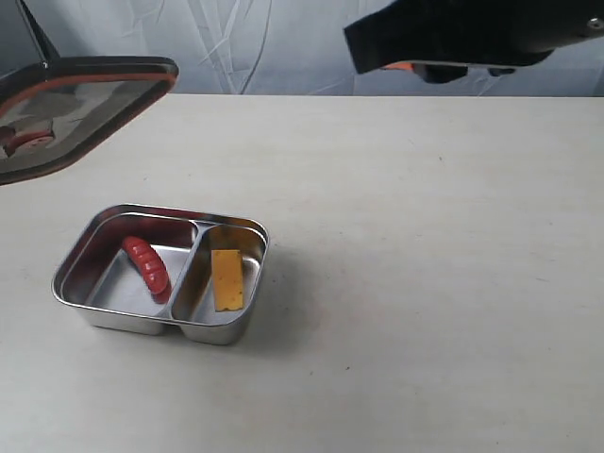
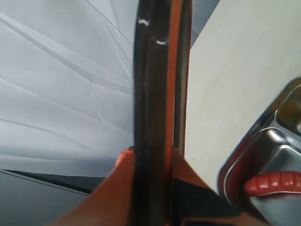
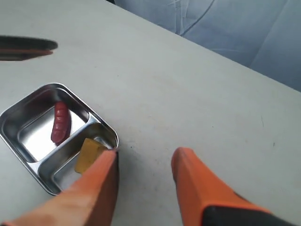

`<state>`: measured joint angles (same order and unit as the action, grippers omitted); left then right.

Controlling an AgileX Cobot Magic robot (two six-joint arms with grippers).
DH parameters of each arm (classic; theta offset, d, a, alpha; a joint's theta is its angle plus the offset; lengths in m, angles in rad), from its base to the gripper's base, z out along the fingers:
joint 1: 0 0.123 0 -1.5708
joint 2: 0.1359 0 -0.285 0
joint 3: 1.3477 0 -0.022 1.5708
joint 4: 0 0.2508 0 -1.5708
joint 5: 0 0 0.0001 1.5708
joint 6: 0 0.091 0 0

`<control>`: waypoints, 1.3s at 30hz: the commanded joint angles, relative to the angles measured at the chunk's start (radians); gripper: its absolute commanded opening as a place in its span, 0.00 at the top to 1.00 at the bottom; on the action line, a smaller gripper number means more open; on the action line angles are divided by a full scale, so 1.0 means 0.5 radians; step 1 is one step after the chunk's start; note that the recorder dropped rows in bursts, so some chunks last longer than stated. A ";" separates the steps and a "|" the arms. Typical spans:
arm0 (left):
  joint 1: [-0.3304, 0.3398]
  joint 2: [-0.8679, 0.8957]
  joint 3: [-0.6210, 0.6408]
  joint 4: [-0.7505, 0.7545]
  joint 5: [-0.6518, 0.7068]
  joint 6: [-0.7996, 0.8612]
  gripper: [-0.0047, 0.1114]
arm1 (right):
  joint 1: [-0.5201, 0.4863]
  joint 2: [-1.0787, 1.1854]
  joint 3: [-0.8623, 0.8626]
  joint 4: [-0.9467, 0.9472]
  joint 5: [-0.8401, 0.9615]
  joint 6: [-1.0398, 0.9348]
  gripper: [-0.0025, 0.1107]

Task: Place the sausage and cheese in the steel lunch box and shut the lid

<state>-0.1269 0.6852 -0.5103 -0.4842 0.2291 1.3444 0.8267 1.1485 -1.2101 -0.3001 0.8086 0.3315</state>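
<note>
Steel lunch box (image 1: 94,316) near left holds sausage (image 1: 146,266) and cheese (image 1: 226,279). Your left gripper (image 2: 153,157) pinches the lid (image 1: 75,109) up far left; right gripper (image 3: 143,165) stands apart, empty. Lowered tilted, it could jam crooked.

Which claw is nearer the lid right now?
Left. The left claw is clamped on the edge of the lid; the right claw hangs open, well apart from it, above the table.

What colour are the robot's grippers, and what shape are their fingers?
The right gripper has two smooth orange fingers, wide at the base and narrowing to rounded tips, with black behind them. The left gripper is orange too, with a black patch. The right arm looks black. No cables or markings show.
</note>
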 commanded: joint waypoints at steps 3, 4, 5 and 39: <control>-0.133 0.003 0.137 0.239 -0.290 -0.003 0.96 | 0.000 -0.294 0.206 -0.031 0.025 0.066 0.63; -0.154 0.003 0.148 0.267 -0.299 -0.003 0.96 | 0.000 -0.331 0.242 -0.036 0.025 0.085 0.63; -0.184 0.003 0.158 0.305 -0.298 -0.003 0.96 | 0.000 -0.375 0.287 -0.051 0.025 0.112 0.63; -0.555 0.267 0.227 1.049 -1.039 0.001 0.96 | 0.000 -0.751 0.512 -0.341 0.324 0.371 0.63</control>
<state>-0.3953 0.7857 -0.4194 0.0806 -0.2694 1.3464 0.8267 0.7791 -0.9551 -0.4586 0.9673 0.5138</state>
